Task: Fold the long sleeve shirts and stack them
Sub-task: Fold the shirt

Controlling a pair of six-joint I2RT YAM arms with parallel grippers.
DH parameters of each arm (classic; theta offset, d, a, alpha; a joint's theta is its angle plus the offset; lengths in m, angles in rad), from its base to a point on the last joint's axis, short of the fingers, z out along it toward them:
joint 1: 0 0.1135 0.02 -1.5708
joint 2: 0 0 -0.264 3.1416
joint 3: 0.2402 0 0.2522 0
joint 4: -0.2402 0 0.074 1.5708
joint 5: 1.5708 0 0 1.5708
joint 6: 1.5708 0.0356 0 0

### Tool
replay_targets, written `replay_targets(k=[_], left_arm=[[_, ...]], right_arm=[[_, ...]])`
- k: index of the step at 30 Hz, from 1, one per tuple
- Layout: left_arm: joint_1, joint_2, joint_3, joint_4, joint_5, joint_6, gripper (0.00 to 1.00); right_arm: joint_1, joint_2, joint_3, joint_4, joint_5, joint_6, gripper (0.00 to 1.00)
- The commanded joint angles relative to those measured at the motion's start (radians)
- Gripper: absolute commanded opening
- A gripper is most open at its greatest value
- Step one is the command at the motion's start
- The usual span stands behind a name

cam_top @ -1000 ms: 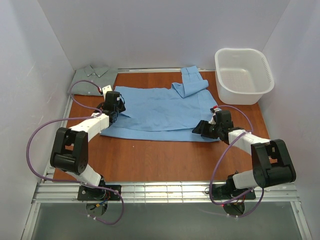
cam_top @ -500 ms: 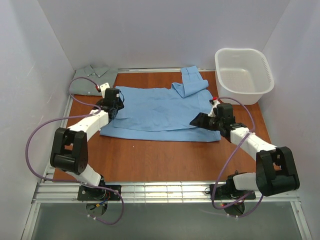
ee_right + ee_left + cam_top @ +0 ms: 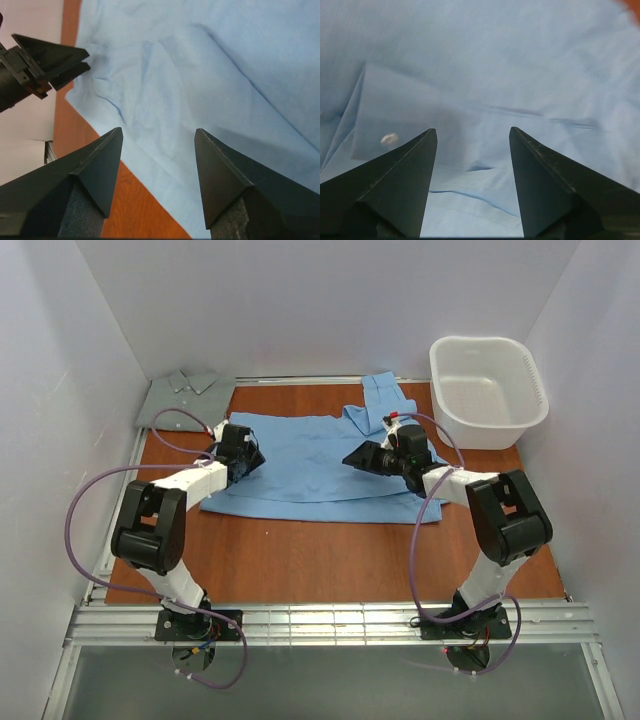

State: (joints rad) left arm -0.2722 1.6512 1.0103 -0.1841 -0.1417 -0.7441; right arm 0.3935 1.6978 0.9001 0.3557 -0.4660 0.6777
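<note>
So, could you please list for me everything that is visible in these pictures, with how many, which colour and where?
blue shirt: one, light sky-blue, spread flat on the middle of the table, one sleeve folded over at its far right corner
grey-green shirt: one, muted grey-green, folded, far left corner
basket: one, white plastic, far right corner, nothing visible inside
table: one, reddish-brown wood, under everything
metal rail: one, silver, along the near edge, holding both arm bases
cables: two, purple, one looping along each arm
left hand: one, dark fingers, open, over the blue shirt's left part
right hand: one, dark fingers, open, over the blue shirt's right part
</note>
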Motion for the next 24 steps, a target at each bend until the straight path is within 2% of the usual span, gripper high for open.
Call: replay_targets(k=[1, 5, 11, 17, 24], left_arm=[[0.019, 0.015, -0.067, -0.037, -0.041, -0.125, 0.56], [0.056, 0.033, -0.147, -0.046, -0.053, -0.194, 0.55], [0.114, 0.032, -0.257, -0.052, -0.021, -0.273, 0.53], [0.148, -0.1, -0.314, -0.087, -0.033, -0.279, 0.52], [0.149, -0.358, -0.263, -0.186, -0.045, -0.147, 0.66]], right_arm=[[-0.018, 0.065, -0.073, 0.188, 0.016, 0.074, 0.54], [-0.076, 0.092, -0.237, 0.298, 0.007, 0.137, 0.52], [-0.221, 0.033, -0.394, 0.301, 0.003, 0.118, 0.52], [-0.34, -0.064, -0.475, 0.286, -0.02, 0.062, 0.52], [-0.352, -0.338, -0.432, -0.026, 0.033, -0.104, 0.52]])
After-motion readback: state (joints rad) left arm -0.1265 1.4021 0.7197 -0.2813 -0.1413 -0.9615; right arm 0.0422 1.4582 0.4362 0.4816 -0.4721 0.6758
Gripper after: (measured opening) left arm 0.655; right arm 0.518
